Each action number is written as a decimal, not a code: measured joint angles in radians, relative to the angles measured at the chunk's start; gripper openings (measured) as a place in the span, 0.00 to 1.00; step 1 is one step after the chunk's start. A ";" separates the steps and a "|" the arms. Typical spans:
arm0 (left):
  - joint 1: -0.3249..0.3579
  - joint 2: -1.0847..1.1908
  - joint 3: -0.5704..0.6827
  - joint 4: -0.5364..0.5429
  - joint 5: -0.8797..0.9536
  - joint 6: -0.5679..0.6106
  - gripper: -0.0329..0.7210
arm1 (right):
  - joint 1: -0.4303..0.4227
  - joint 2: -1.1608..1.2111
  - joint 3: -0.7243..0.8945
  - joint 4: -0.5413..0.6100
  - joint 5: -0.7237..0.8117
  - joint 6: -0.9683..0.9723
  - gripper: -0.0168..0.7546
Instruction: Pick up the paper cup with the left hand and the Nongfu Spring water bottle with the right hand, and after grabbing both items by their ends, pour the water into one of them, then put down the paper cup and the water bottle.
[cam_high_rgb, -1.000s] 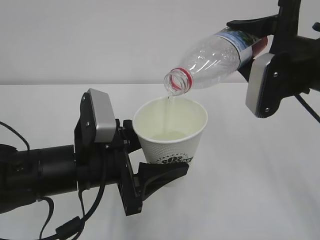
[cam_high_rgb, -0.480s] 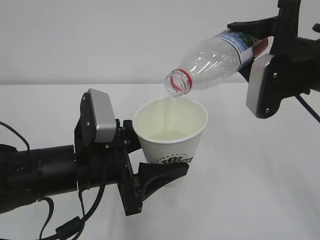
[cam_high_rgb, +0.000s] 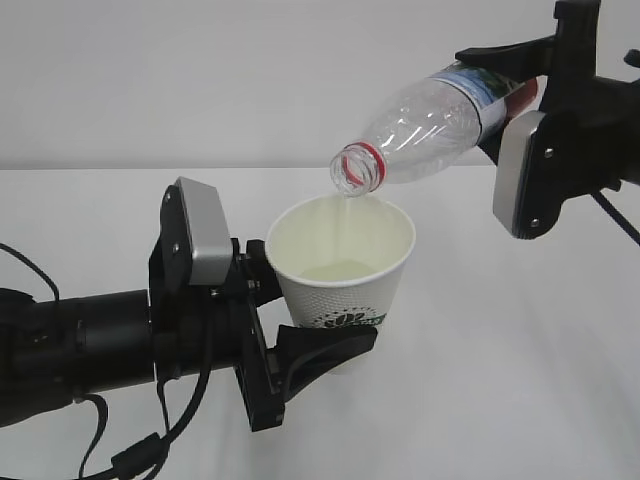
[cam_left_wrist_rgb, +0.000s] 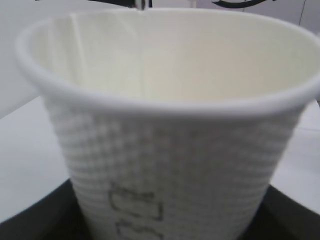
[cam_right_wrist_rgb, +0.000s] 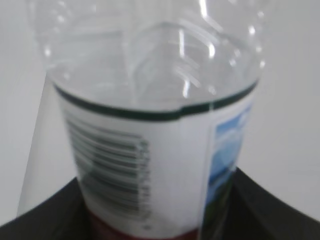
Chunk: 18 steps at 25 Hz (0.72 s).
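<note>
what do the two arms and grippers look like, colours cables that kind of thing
Both are black. The left hand has a silver-grey rectangular plate, a thick cylindrical forearm and loose black cables looping beneath. The right hand carries a matching silver-grey plate and one thin black cable.

We see a plain white, matte worktop (cam_high_rgb: 520, 380) meeting a pale wall; neither of the held things touches it.

White cup, clear bottle, black arms on a white table

The paper cup (cam_high_rgb: 345, 275) is white with a dimpled texture, a dark green logo and a cream inside. The bottle (cam_high_rgb: 430, 125) is clear and ribbed, with a red neck ring and a white label carrying a barcode, blue-green picture and red band. Both grippers are black with silver-grey plates.
</note>
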 joint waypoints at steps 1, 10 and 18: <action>0.000 0.000 0.000 0.000 0.000 0.000 0.74 | 0.000 0.000 0.000 0.000 0.000 -0.003 0.60; 0.000 0.000 0.000 0.000 0.000 0.000 0.74 | 0.000 0.000 -0.002 0.000 0.001 -0.025 0.60; 0.000 0.000 0.000 -0.008 0.001 0.000 0.74 | 0.000 0.000 -0.002 0.000 0.002 -0.026 0.60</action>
